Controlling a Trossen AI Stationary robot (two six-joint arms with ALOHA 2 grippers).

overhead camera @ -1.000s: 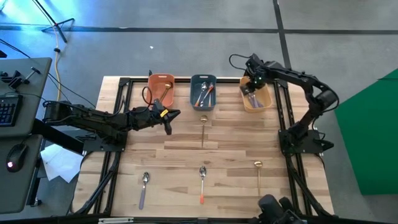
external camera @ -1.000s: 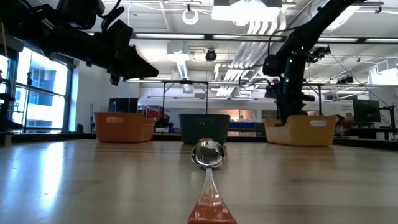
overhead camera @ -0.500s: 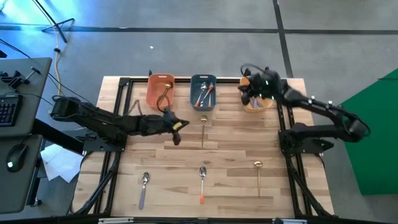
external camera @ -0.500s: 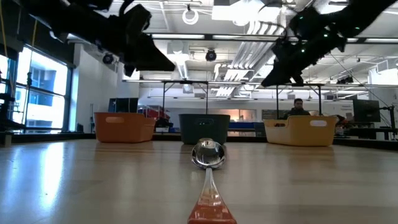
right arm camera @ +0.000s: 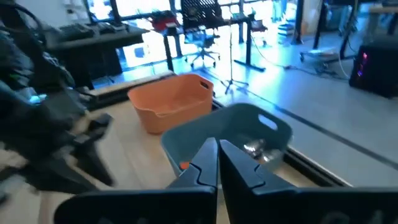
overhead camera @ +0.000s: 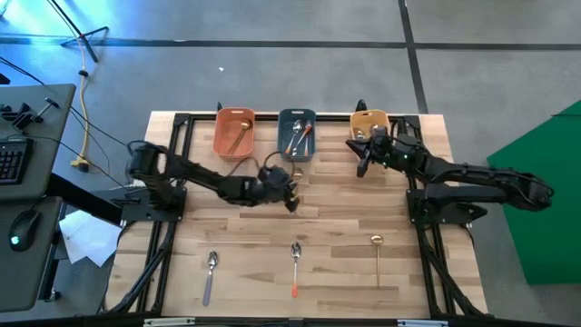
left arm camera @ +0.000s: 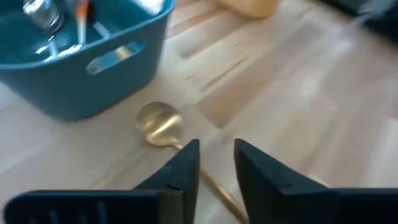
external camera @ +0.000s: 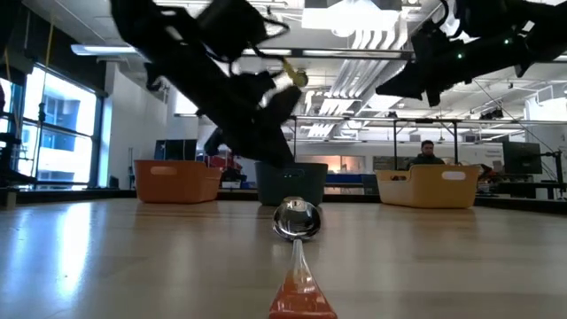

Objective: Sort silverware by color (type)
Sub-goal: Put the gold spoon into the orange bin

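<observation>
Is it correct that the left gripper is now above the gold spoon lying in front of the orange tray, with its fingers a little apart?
Not quite. The gold spoon lies in front of the slate-blue tray, not the orange one; the left wrist view shows it. The left gripper is indeed above it, fingers a little apart.

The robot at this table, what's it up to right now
It is sorting spoons into trays. The left gripper, fingers parted, hovers over a gold spoon lying just in front of the slate-blue tray. The right gripper is shut and empty, in the air near the yellow tray. The orange tray holds a gold spoon. Three more spoons lie along the table's near edge: purple-handled, orange-handled and gold.
</observation>
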